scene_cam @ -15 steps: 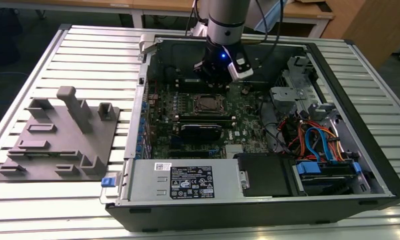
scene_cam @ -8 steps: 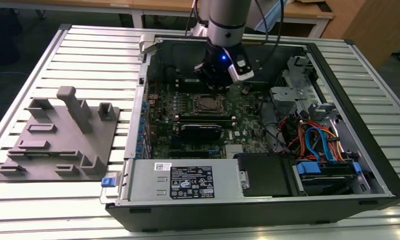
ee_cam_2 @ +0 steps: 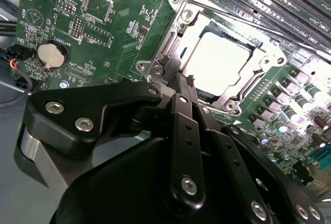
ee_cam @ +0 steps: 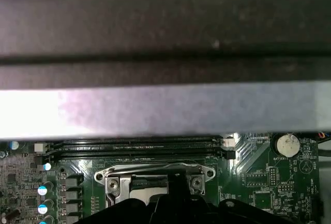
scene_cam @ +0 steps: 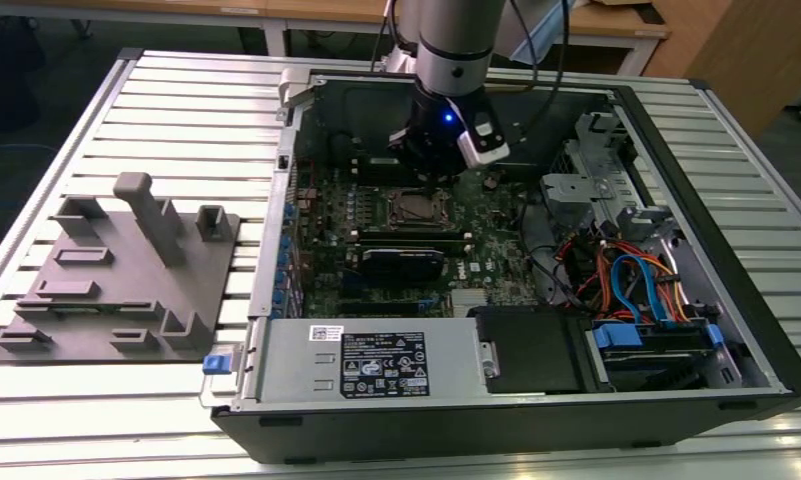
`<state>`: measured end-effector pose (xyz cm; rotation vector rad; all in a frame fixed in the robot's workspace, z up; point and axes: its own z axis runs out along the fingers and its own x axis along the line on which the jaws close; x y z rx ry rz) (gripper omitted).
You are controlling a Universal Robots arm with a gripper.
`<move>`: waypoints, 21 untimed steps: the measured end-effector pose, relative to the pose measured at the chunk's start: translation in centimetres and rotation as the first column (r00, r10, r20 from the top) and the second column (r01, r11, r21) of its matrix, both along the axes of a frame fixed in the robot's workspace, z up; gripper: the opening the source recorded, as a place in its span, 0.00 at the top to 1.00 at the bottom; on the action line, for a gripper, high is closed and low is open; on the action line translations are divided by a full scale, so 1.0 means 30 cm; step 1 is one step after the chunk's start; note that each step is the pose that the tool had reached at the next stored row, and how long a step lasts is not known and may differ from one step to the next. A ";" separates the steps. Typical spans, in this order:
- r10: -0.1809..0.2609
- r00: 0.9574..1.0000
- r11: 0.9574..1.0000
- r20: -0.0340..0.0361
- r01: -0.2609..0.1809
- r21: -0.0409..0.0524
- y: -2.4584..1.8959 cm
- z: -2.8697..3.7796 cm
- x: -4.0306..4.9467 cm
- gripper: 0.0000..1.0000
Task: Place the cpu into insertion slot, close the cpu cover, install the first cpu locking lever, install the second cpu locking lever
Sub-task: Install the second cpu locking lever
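- The cpu [ee_cam_2: 217,61] sits flat in the insertion slot [ee_cam_2: 170,53], silver top up; being square, it has no long axis.
- The cpu cover [ee_cam_2: 269,58] lies closed over it, framing the chip, so placing and covering look done.
- The tool [ee_cam_2: 178,81] has its fingers [ee_cam_2: 182,111] drawn together to a narrow point with nothing between them, the tip at the socket's edge, by a thin locking lever [ee_cam_2: 164,61].
- In the exterior view the tool [scene_cam: 440,150] hangs at about twelve o'clock of the socket [scene_cam: 414,207] inside the computer case [scene_cam: 667,400] on the tabletop [scene_cam: 107,420].
- By my judgement the first lever is not gripped; latching it calls for a push down and sideways under its hook.
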<state>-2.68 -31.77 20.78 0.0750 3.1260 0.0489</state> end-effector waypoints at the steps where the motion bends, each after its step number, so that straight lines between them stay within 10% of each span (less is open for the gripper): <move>1: 0.000 1.000 1.000 0.000 0.000 0.000 0.000 0.003 0.000 0.90; 9: 0.000 1.000 1.000 0.000 0.000 -0.001 0.000 0.057 0.000 0.90; 21: 0.000 1.000 1.000 0.000 0.000 -0.002 -0.024 0.058 0.000 0.90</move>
